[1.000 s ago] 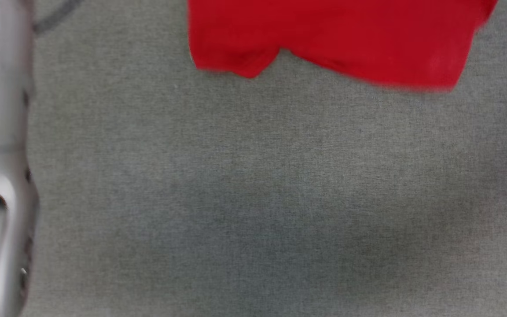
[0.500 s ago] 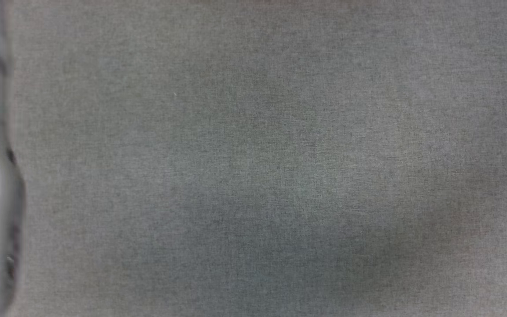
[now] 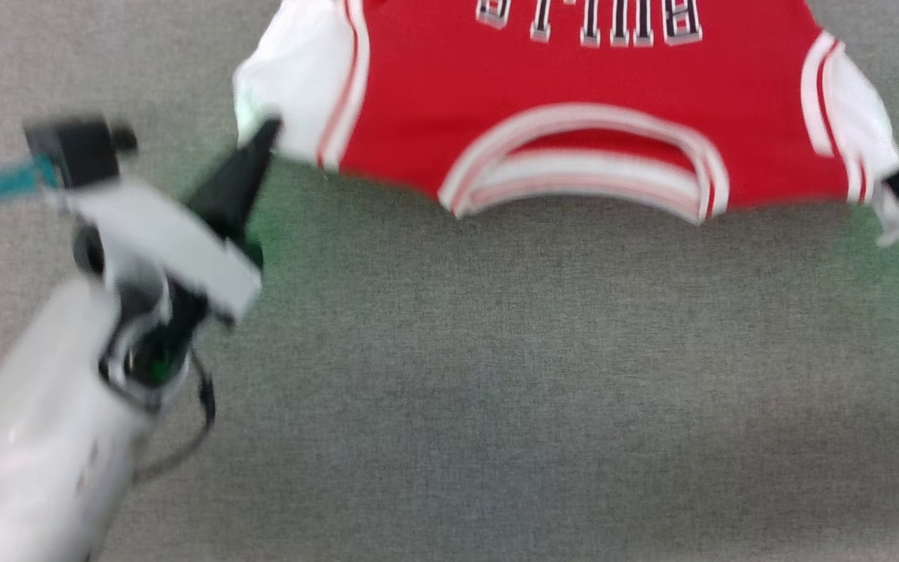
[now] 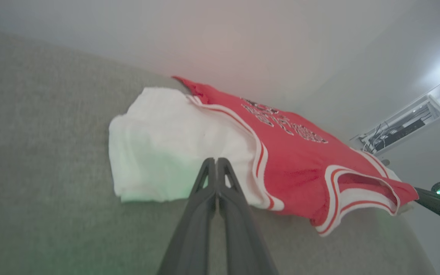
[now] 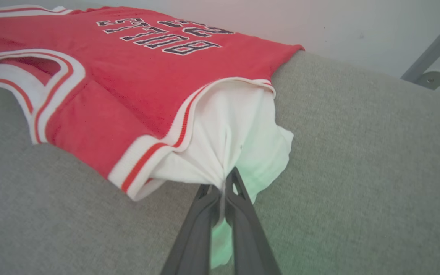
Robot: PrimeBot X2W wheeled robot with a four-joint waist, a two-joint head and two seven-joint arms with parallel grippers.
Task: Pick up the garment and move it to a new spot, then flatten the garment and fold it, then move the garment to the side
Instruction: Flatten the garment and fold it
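You have the garment lying face up on the grey surface. Its collar is turned toward the near edge and its hem reaches the far edge, where the right wrist view shows it just tipping over. The left claw has its two fingers pressed together, tips at the white sleeve on the robot's left. You cannot tell from these views whether any cloth is caught between them. The right claw is clamped on the other white sleeve, which bunches into the pinch and trails past the fingers.

Judging by how things lie, the pick-up and the move to a new spot look done or nearly so. The red body is spread out, the lettering reads plainly, and the claws sit well apart at opposite sleeves. Flattening seems to be the step in hand, and it isn't finished: both sleeves are rumpled, and the collar side of the body sags in a curve between the claws. Folding hasn't begun, and the move to the side comes after that.

As for containers, none comes into this job; the surface alone carries the garment, straight on its cloth cover
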